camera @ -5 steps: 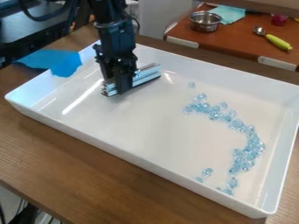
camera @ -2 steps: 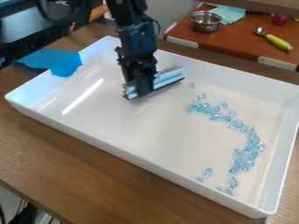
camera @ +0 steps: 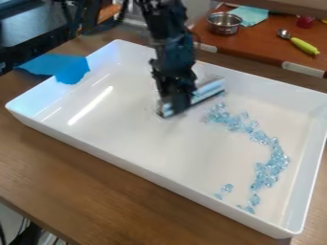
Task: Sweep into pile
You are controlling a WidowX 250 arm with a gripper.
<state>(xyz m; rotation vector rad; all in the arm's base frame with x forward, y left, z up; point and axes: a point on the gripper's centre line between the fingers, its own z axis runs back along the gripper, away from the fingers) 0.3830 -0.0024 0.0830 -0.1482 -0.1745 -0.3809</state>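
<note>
Pincer (camera: 174,104) closed on a bar (camera: 209,89), over the tray (camera: 140,131), toward its far side. Bar sticks out both sides of the pincer, longer bit to the view's right. It runs slantwise, right end farther from camera. Can't tell if the bar touches the tray floor.

Beads (camera: 275,160): light blue, clear, all in the tray, to the view's right of the pincer. They form a curved band. Top end sits near the bar's right end, just camera-side of it; contact unclear. Band bends right, away from the pincer, then back down toward the near wall, well apart from the pincer there. Thickest on the right stretch. Few loose ones left of the band's lower end, near the near wall. Not one tight pile.

Tray on a wood table (camera: 70,162). Blue tape (camera: 71,69) over the tray's left corner rim. Behind, on a reddish-brown surface (camera: 256,44): metal pot (camera: 223,25), cloth (camera: 252,15), spoon (camera: 304,46) with green handle.
</note>
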